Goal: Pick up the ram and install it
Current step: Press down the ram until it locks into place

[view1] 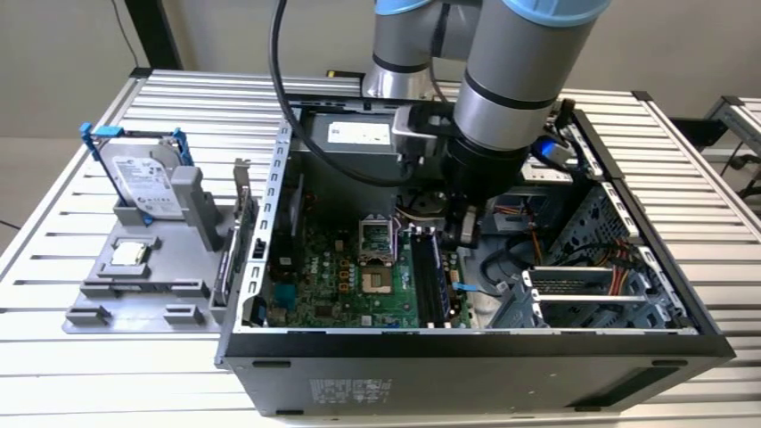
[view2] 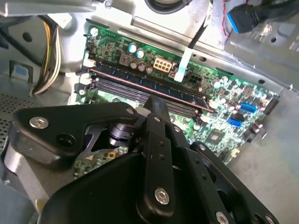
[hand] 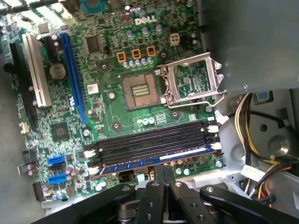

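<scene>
Black gripper linkage sits closest to the lens in both wrist views, gripper (hand: 162,173) pointing down at the board, fingers (view2: 158,106) pressed together into one thin blade with nothing between them. Just past the tips comes the bank of long black memory slots (hand: 152,139) on the green motherboard (hand: 112,98). The ram (hand: 154,160), a blue stick with dark chips, lies in the outermost slot, the one nearest the gripper; in the second wrist view the ram (view2: 149,88) runs the length of that slot with a white latch (view2: 85,78) at the end. Fingertips hang right above or on its top edge, roughly mid-length; whether they actually touch it I cannot tell. Judgement: pick-up looks done, stick already in the slot, so the task is late, at or near the seating press. Whether it is fully seated and the end latches closed I cannot tell. Beyond the slots, open CPU socket (hand: 140,90) with its metal frame (hand: 192,80) flipped up, then the blue and white expansion slots farther off. Exterior view: arm reaches down into the open PC case (view1: 476,343), gripper (view1: 462,234) over the slot area near the board's edge on the exterior view's right. Outside the case, on the exterior view's left, grey fixture tray (view1: 143,276) holds a hard drive (view1: 141,183), well apart from the work.
</scene>
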`<state>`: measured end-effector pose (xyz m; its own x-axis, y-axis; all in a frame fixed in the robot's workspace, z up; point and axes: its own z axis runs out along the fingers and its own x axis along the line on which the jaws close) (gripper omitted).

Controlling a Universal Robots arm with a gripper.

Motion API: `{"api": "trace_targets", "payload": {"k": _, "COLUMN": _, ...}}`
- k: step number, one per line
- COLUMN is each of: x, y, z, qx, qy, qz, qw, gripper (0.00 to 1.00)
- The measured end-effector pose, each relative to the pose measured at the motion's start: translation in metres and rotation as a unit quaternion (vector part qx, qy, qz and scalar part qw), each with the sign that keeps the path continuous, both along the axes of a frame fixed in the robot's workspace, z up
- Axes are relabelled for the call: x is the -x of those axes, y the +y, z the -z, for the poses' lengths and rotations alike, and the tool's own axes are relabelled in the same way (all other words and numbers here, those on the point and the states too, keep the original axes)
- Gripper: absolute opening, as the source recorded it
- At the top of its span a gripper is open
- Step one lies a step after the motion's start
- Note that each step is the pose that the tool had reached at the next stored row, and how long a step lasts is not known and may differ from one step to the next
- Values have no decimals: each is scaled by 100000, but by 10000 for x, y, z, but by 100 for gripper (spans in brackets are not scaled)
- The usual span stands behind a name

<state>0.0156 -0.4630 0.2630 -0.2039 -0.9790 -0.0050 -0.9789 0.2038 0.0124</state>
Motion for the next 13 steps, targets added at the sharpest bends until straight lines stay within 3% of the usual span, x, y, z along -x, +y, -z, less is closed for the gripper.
{"api": "trace_targets", "payload": {"k": 8, "x": -2, "y": 0, "z": 0, "qx": -35, "qy": -74, "qz": -4857, "qw": 99882, "gripper": 0}}
{"api": "trace_targets", "payload": {"k": 13, "x": -1, "y": 0, "z": 1, "qx": -52, "qy": -138, "qz": -6134, "qw": 99812, "gripper": 0}}
